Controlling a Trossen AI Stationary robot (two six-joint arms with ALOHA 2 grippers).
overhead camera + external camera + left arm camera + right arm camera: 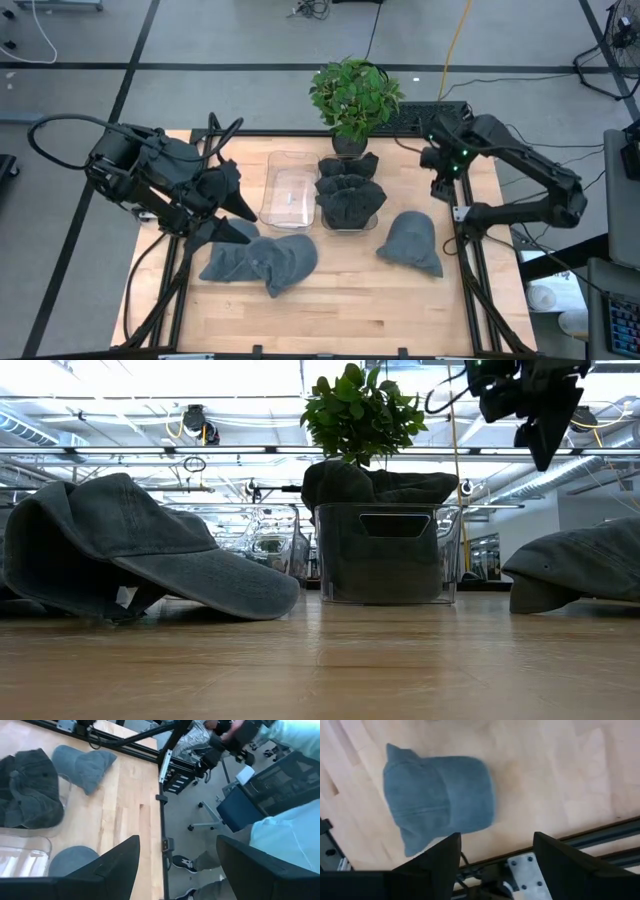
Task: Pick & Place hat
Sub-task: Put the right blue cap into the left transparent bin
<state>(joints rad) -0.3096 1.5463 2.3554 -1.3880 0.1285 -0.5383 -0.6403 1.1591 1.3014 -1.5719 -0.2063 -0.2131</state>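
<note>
While both grippers hang open and empty, the right gripper [441, 187] must descend on the grey-blue cloth cap [411, 242] near the wooden table's [350, 310] right edge; the left gripper [236, 210] hovers over the caps by the left edge.

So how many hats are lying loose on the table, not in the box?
3: two hats bunched on the left, one hat on the right. More may hide underneath; others fill the bin.

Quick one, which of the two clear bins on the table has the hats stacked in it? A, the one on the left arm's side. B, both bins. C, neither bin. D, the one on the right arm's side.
D: the high view shows dark hats piled in the right-side bin, while the left-side bin sits empty.
</note>
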